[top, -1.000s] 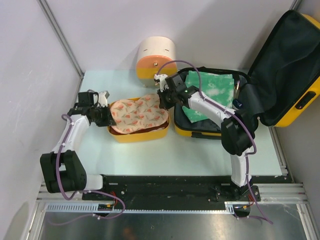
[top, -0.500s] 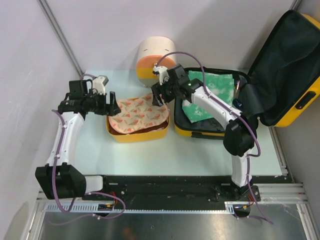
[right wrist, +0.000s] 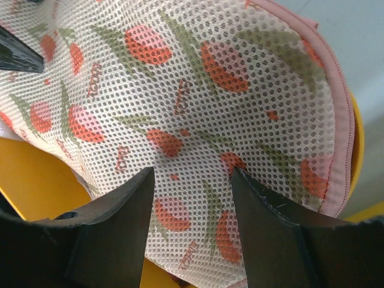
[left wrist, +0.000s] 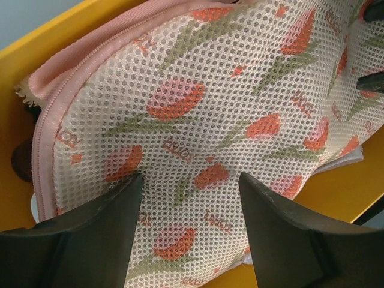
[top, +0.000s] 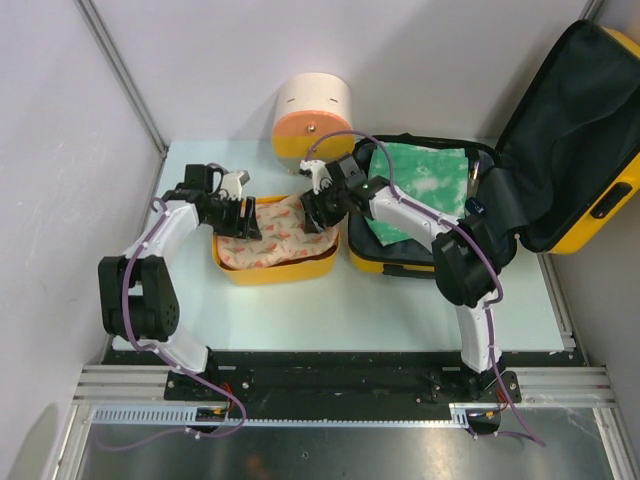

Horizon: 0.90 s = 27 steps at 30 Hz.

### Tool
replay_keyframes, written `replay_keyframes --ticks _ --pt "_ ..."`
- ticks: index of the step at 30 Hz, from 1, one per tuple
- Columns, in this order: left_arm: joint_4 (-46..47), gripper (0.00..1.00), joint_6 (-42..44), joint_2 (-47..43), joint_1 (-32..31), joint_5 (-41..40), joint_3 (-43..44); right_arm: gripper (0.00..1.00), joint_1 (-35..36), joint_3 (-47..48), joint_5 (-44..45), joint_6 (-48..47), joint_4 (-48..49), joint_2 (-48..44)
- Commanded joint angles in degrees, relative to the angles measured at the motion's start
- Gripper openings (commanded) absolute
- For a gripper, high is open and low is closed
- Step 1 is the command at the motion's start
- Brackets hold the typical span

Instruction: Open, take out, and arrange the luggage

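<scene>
- Luggage [top: 570, 120] is located at the right of the table [top: 400, 310], already unzipped: base flat, lid propped up toward the far right, dark lining exposed.
- A green cloth [top: 425, 180] is left in the base.
- Left gripper [top: 243, 215] and right gripper [top: 315, 210] are set on the left and right ends of a floral mesh pouch [top: 280, 235] in the yellow tub [top: 285, 270], just left of the luggage.
- Both jaws are seen parted, tips pressed on the mesh, nothing pinched.
- Shell is judged stiff, glossy, likely slippery, and bulky for one arm.
- Hold is best taken at the black handle [top: 610, 200] or the zipper rim, not the smooth face.
</scene>
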Motion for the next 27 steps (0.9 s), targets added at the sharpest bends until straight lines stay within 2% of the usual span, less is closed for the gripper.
replay_keyframes --ticks 1,4,8,10,14,19,23,27 --pt "0.3 0.71 2.1 0.0 -0.3 -0.6 -1.6 0.59 -0.2 -4.4 -3.1 0.9 -3.5 0.1" --pt "0.3 0.74 2.0 -2.3 -0.8 0.1 0.1 0.61 -0.2 -4.3 -4.9 -0.2 -4.6 -2.9" --pt "0.3 0.85 1.2 -7.6 -2.2 0.3 6.0 0.64 -5.3 -1.0 -7.7 1.2 -2.8 -9.4" --pt "0.2 0.87 -0.3 -9.2 -3.2 0.0 8.0 0.64 -7.8 -1.5 -7.6 2.5 -0.5 -12.4" --pt "0.4 0.89 -4.0 -10.9 -4.4 -7.6 13.4 0.65 -12.9 -6.1 1.3 1.6 1.2 -19.0" --pt "0.4 0.91 -5.9 -10.5 -4.5 -13.4 17.0 0.64 -13.7 -16.0 12.8 -5.7 0.9 -22.4" --pt "0.6 0.96 -6.7 -10.3 -4.5 -16.6 19.5 0.64 -12.4 -21.4 16.8 -7.9 3.4 -22.7" --pt "0.7 1.00 -9.5 -8.9 -4.4 -23.3 21.9 0.62 -12.4 -24.4 14.2 -9.3 6.1 -20.2"
